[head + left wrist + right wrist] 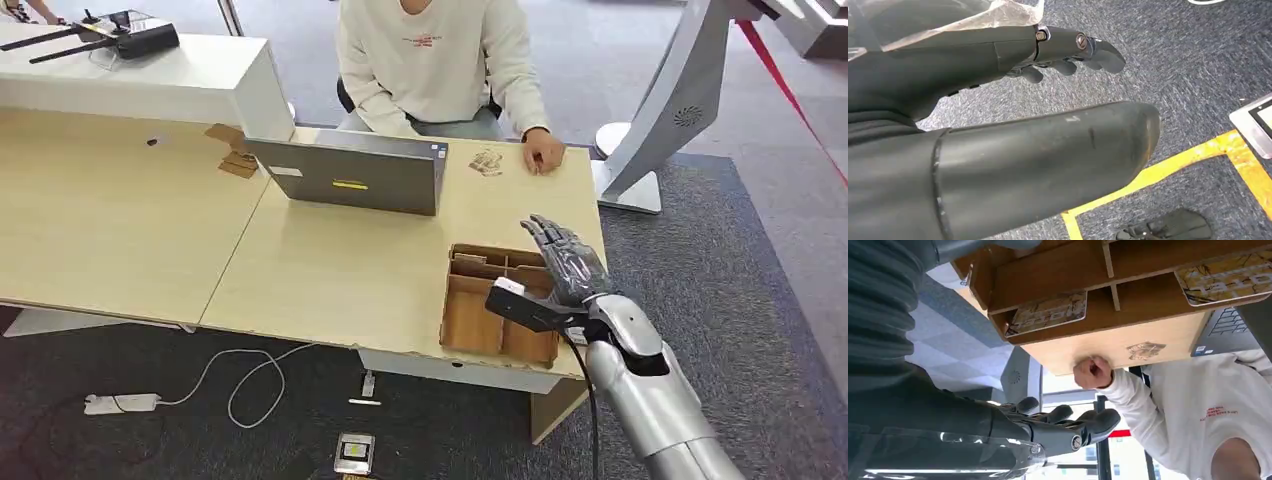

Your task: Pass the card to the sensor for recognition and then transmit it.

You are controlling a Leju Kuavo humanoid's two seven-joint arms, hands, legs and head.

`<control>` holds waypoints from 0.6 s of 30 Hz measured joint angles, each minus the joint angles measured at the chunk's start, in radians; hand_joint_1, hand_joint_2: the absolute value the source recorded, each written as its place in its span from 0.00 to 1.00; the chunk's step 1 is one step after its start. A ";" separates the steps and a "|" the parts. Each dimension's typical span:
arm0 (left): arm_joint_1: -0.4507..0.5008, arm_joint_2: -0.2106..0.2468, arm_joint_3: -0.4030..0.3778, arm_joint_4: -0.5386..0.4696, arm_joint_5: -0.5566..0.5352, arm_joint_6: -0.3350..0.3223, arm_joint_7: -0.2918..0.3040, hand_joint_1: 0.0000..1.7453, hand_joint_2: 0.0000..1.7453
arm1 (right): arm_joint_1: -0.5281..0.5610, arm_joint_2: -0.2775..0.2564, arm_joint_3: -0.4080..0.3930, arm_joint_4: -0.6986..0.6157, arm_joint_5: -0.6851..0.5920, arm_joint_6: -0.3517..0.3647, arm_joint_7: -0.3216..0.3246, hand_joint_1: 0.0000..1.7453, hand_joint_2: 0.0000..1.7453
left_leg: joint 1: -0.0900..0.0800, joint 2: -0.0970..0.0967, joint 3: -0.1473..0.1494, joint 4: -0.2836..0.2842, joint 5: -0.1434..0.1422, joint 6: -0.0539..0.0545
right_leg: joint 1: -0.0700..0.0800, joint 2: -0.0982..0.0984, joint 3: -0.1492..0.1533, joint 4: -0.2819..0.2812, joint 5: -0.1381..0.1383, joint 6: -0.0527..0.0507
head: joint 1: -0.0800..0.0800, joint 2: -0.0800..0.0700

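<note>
Two cards stand in the brown divided tray (pixel 470 320) at the near right corner of the light wooden table (pixel 330 270). In the right wrist view one card (pixel 1048 313) stands leaning in a compartment by the tray's end wall, and a second card (pixel 1225 277) leans in a neighbouring compartment past a thin divider, cut off by the picture's edge. Each card's long axis runs along the length of its compartment; both bear a yellowish, branch-like pattern with pale lettering that is too blurred to read. In the head view the cards are hard to make out, since the right hand (pixel 565 258) and its dark wrist camera cover part of the tray.

The right hand hovers above the tray's far right part with its fingers stretched forward and apart, holding nothing. The left hand (pixel 1068 50) hangs over grey carpet crossed by a yellow floor line (pixel 1168 165), fingers loosely extended and empty.

A grey laptop (pixel 350 172) stands open on the table beyond the tray, its back to the robot. Behind it sits a person in a white sweatshirt (pixel 435 55), one fist (pixel 543 152) resting on the table edge just beside a small brownish mark (pixel 486 162); which object is the sensor, I cannot tell.
</note>
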 joint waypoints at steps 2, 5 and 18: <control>0.000 0.000 0.000 0.000 0.000 0.000 0.000 0.00 0.00 | 0.000 0.000 0.000 0.003 0.000 0.000 0.000 0.00 1.00 | 0.000 0.000 0.000 0.000 0.000 0.000 | 0.000 0.000 0.000 0.000 0.000 0.000 | 0.000 0.000; 0.000 0.000 0.000 0.000 0.000 0.000 0.000 0.00 0.00 | 0.000 0.000 0.000 0.006 0.000 0.000 0.000 0.00 1.00 | 0.000 0.000 0.000 0.000 0.000 0.000 | 0.000 0.000 0.000 0.000 0.000 0.000 | 0.000 0.000; 0.000 0.000 0.000 0.000 0.000 0.000 0.000 0.00 0.00 | 0.000 0.000 0.001 0.014 0.000 -0.001 0.000 0.00 1.00 | 0.000 0.000 0.000 0.000 0.000 0.000 | 0.000 0.000 0.000 0.000 0.000 0.000 | 0.000 0.000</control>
